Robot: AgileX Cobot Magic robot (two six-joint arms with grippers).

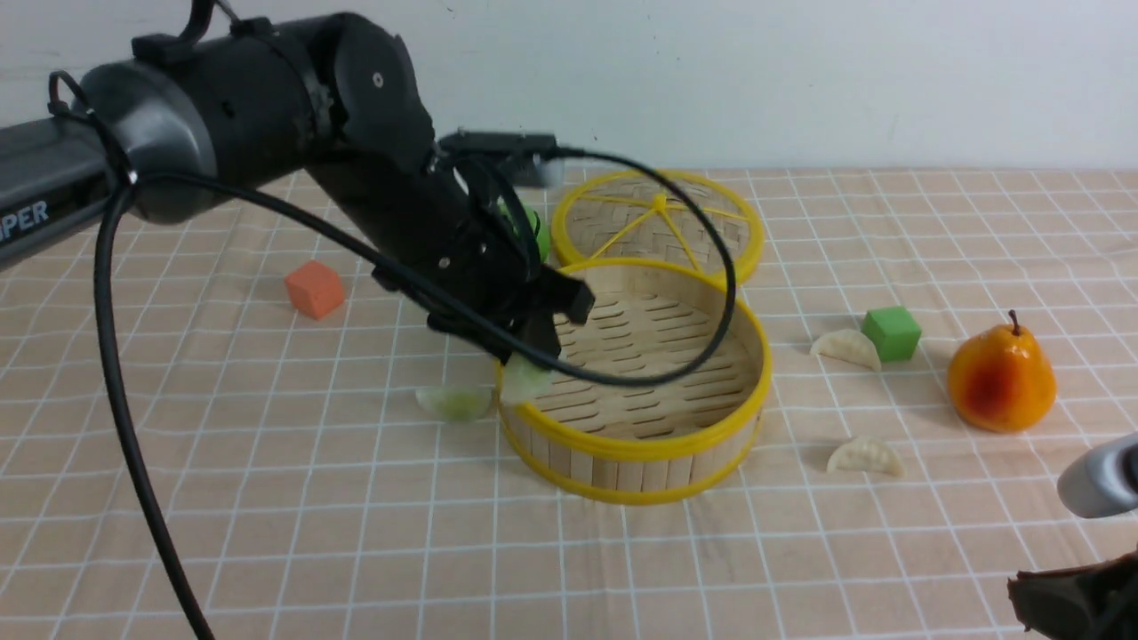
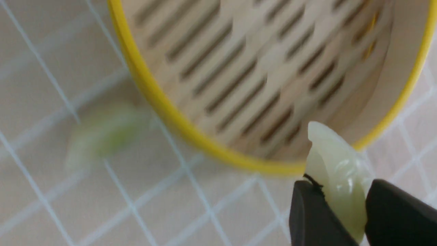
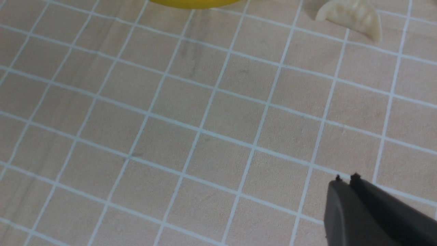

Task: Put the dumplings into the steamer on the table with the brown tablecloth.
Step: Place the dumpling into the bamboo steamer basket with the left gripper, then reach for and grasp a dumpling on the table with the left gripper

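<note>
Across the steamer (image 1: 622, 462) — cable (image 1: 725, 258); left claw (image 2: 341, 187) grips dumpling (image 2: 336, 160).

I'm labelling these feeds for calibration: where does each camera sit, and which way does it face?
Front view: between the arms, facing forward over the tablecloth at the steamer; left arm shows, right arm barely.
Left wrist view: on the left wrist, facing the steamer's rim; left tool shut on a green dumpling.
Right wrist view: on the right wrist, facing down at tablecloth and a white dumpling; right tool shut.
Shared: all three catch the steamer's yellow rim.

The dumpling (image 2: 336, 177) looks glossy, the steamer (image 1: 622, 462) wooden.
</note>
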